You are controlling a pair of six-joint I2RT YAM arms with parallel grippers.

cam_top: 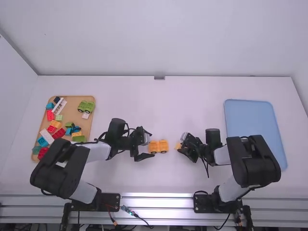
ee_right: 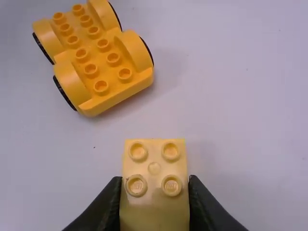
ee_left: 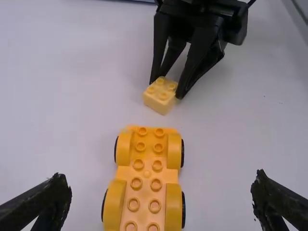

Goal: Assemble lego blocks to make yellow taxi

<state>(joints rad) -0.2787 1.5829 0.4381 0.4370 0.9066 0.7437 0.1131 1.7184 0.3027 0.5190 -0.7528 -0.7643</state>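
Jaws on the left gripper [cam_top: 149, 145] stand wide apart, near one end of the yellow wheeled base; those of the right gripper [cam_top: 180, 146] are clamped on opposite sides of a pale yellow four-stud brick [ee_right: 154, 166]. Largest is the white table [cam_top: 163, 178], with a blue tray [cam_top: 254, 127] at its right side. Toward the left lies a tan tray [cam_top: 73, 102] of loose pieces: a green wheeled base [cam_top: 86, 106] in its far right corner, a long white piece [cam_top: 59, 106], and small red, blue and green bricks. Between the two grippers, the yellow wheeled base [ee_left: 147, 178] sits upright on the table, studs up. Smallest, the pale brick is near that base but apart from it, its studs also up.
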